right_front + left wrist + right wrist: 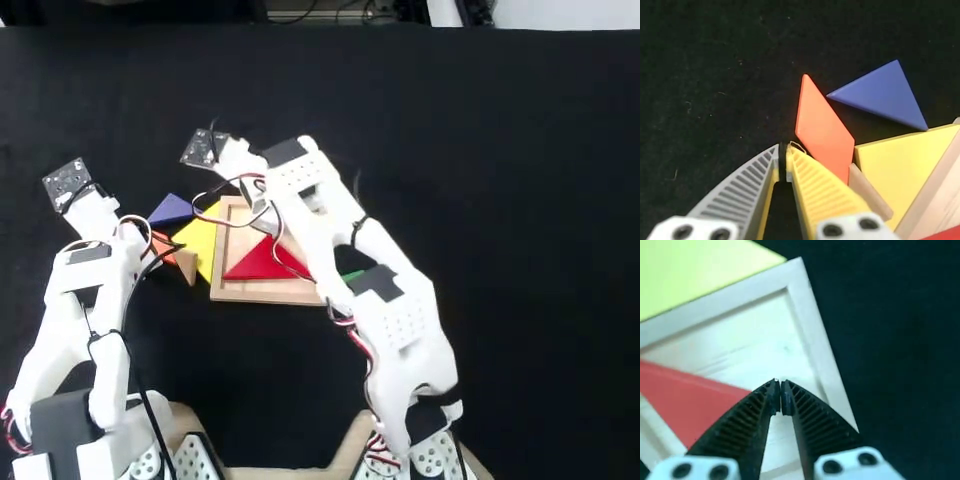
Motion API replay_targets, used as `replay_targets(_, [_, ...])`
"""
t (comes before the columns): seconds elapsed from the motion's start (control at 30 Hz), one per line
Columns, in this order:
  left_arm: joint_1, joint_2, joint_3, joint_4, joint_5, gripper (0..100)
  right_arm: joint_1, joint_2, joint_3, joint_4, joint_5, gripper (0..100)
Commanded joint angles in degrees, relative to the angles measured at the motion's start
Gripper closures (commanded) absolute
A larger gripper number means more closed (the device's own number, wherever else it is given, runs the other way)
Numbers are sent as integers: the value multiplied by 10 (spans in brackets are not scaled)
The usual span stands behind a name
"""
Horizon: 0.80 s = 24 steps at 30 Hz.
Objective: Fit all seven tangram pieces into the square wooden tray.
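- The square wooden tray [262,293] lies on the black table [500,150], left of the middle and between the two arms.
- A sliver of a green piece [353,274] shows at the tray's right side, mostly hidden behind the right arm.
- A red triangle [260,263] lies flat inside the tray, in its near half. The rest of the tray floor that can be seen is bare wood.
- A small tan wooden piece [867,192] sits just left of the tray on the cloth, wedged between the orange and yellow pieces.
- The orange piece [822,130], a slanted four-sided shape, lies flat on the cloth farther left.
- The left gripper [785,159] is low at the orange piece's left edge. Its fingers are pressed together with nothing between them.
- A yellow triangle [200,243] lies up against the tray's left rim, outside the recess.
- A blue triangle [171,210] rests on the cloth just beyond the orange and yellow ones, close to both.
- The right gripper [779,392] hangs over the bare far part of the tray floor, just beside the red triangle. Its fingertips are closed on each other and hold nothing.
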Motion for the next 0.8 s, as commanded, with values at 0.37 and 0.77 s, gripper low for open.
replay_targets(0.37, [5, -18, -4, -6, 4, 970, -8, 3, -45, 85, -14, 988])
replay_targets(0.77, [5, -18, -3, -6, 4, 970, -22, -4, -70, 134, -12, 988])
